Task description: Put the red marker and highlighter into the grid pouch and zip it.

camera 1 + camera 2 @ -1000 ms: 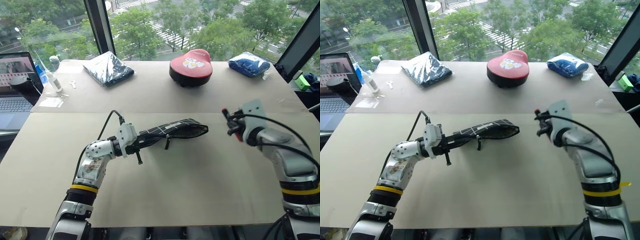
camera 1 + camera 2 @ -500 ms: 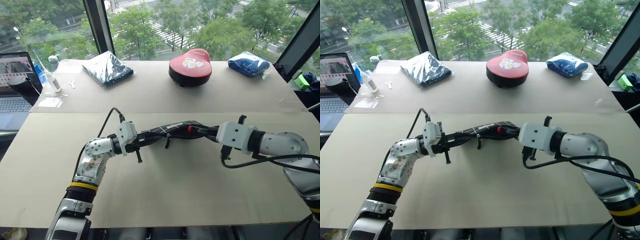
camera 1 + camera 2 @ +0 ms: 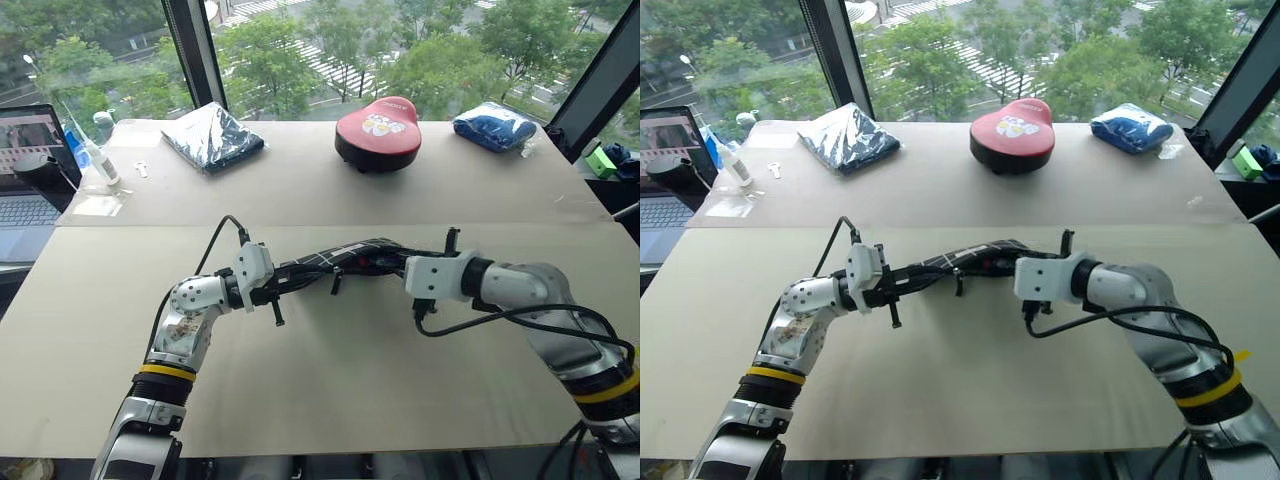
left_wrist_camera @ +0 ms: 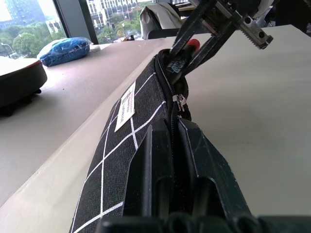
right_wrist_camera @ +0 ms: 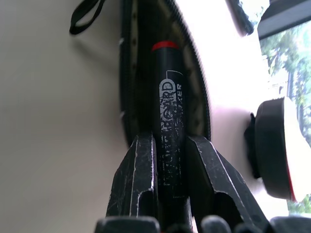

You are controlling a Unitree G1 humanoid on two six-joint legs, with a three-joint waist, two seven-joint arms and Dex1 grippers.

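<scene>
the left gripper (image 4: pixel 172 160) is clamped on one end of the grid pouch (image 3: pixel 335 262), holding it lifted over the table (image 3: pixel 330 390) with the mouth toward the right arm. the right gripper (image 5: pixel 167 162) holds the red marker (image 5: pixel 167 111) between narrow fingers, its far end already inside the open zipper mouth. i cannot make out the highlighter.

risk, as i judge it: the marker could catch on the zipper teeth or lining and push the soft pouch sideways, or drop onto the table if let go before it sits deep enough. the dangling pull cord (image 3: pixel 335 284) could snag too.

room is generous: bare table lies below and toward the robot. the red case (image 3: pixel 377 128), dark wrapped bundle (image 3: pixel 213 133) and blue bag (image 3: pixel 492 126) sit well apart at the far edge.
</scene>
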